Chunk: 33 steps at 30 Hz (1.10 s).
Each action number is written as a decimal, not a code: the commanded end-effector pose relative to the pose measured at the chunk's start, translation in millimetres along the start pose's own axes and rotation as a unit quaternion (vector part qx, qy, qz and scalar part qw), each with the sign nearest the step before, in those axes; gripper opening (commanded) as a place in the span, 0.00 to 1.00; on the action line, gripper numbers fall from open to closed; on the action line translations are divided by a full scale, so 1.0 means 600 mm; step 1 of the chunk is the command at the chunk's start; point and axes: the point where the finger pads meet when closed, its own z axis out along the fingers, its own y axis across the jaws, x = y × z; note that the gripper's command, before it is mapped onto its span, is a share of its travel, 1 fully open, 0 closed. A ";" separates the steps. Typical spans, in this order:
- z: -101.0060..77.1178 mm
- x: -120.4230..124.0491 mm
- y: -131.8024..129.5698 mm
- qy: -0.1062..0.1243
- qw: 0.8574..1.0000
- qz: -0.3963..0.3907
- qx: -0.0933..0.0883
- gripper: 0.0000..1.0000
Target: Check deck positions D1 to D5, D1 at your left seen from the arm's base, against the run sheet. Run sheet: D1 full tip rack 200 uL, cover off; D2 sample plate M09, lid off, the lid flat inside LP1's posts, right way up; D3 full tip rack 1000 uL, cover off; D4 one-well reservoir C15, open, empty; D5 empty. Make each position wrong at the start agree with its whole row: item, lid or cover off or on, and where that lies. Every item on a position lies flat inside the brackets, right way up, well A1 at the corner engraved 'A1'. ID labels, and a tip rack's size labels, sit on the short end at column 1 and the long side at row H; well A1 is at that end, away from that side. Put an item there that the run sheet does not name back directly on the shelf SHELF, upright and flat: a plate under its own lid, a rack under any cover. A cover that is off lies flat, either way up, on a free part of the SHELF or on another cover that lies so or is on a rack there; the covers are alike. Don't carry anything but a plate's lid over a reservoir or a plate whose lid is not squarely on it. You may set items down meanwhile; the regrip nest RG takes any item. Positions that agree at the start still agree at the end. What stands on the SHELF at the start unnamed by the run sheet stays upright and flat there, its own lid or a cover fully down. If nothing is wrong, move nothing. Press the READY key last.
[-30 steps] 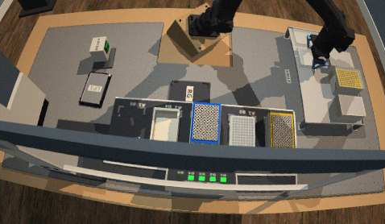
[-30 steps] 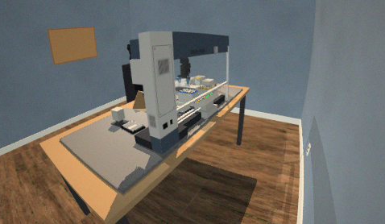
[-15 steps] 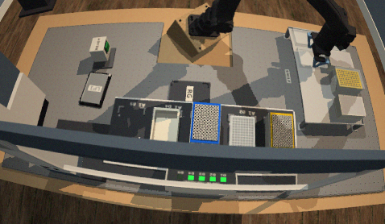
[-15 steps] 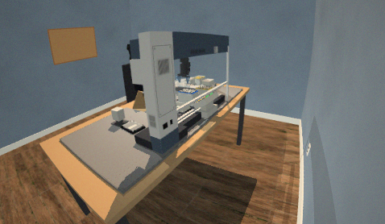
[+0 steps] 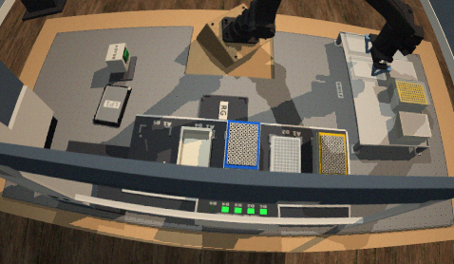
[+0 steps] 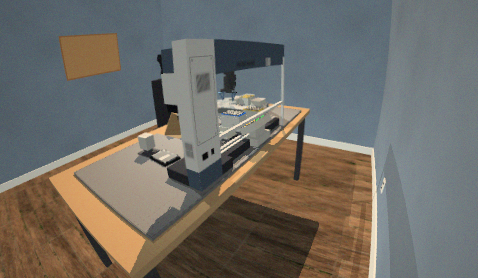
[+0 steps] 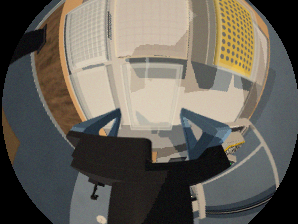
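The hand [image 5: 381, 66], its blue-tipped fingers spread as wide as they go and gripping nothing, hangs over the far end of the pale shelf [image 5: 368, 114] on the surface [image 5: 78, 57]. Directly beneath it, in the wrist view, lies a flat pale clear piece [image 7: 149, 106], whether lid or cover cannot be told. Farther along the shelf stand a yellow tip rack [image 5: 411, 92] with its cover off and a grey covered box [image 5: 414, 125].

On the deck, seen from above, a yellow-framed tip rack [image 5: 332, 154] sits at the right end, then a white well plate [image 5: 285, 154] with no lid, a blue-framed tip rack [image 5: 242, 143] and an open cream reservoir [image 5: 194, 146]. The last bracketed position [image 5: 149, 138] shows only dark deck. Behind the row lies the dark regrip nest [image 5: 223, 107]. Well apart, toward the other end, are a dark tray [image 5: 112, 105] with a small label and the green-faced key block [image 5: 118, 54].
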 end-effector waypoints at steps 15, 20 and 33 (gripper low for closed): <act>-0.100 -0.042 -0.009 -0.040 0.999 0.013 -0.001 1.00; -0.112 -0.041 -0.009 -0.040 0.999 0.013 -0.001 1.00; -0.146 -0.039 -0.010 -0.041 0.999 0.014 -0.002 1.00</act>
